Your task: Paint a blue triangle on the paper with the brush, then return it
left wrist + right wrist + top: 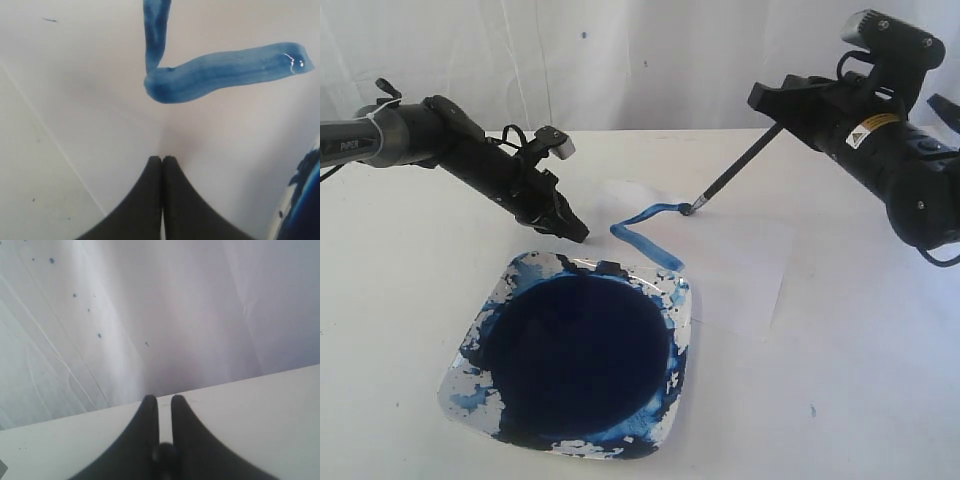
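Note:
The brush slants down from my right gripper, which is shut on its black handle. Its tip rests on the paper at the end of a blue stroke. Of the blue triangle, two streaky strokes show, joined at a corner. My left gripper is shut on nothing, with its tips down on the paper just beside that corner. In the left wrist view the shut gripper sits below the blue strokes on the paper. In the right wrist view the handle's round end sits inside my gripper.
A square glass dish with a dark blue paint pool stands at the front, touching the paper's near edge. Its rim shows in the left wrist view. A white curtain hangs behind the table.

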Robot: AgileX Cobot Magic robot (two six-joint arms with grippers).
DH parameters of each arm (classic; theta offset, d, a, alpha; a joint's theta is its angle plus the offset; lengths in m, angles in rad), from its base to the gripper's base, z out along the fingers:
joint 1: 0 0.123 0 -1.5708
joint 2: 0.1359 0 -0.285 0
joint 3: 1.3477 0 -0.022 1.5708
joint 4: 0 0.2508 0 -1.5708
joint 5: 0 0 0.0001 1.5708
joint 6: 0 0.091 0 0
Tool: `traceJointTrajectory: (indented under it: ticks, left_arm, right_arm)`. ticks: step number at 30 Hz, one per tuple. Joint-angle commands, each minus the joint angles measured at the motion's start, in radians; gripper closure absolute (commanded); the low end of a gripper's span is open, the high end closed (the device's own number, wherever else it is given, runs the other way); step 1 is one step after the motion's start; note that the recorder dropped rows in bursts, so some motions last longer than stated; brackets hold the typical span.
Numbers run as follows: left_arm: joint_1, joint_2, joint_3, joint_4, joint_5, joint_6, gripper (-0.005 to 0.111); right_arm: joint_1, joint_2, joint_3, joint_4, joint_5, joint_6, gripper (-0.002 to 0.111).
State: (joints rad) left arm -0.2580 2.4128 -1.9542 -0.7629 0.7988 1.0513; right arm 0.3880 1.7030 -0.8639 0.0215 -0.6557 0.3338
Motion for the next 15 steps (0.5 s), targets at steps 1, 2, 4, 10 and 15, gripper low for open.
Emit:
traceJointTrajectory:
  ticks: [1, 2, 4, 10, 15]
  left_arm:
    - [-0.005, 0.003, 0.005, -0.012, 0.012, -0.001, 0.107]
    - [-0.005, 0.003, 0.005, -0.012, 0.012, -0.001, 0.107]
    - [-0.005, 0.003, 0.005, -0.012, 0.012, -0.001, 0.107]
    - [-0.005, 0.003, 0.005, -0.012, 0.006, -0.001, 0.107]
    - [-0.005, 0.003, 0.005, -0.012, 0.001, -0.001, 0.107]
  right_arm:
    - [0.000, -0.018, -0.002, -0.037, 0.083, 0.010, 0.107]
    - [0.000, -0.022, -0.002, -0.044, 0.088, 0.010, 0.107]
    - [0.000, -0.031, -0.002, -0.069, 0.090, 0.010, 0.107]
    - [0.000, -0.060, -0.002, -0.089, 0.118, 0.010, 0.107]
    - [0.000, -0.077, -0.002, -0.110, 0.111, 0.008, 0.107]
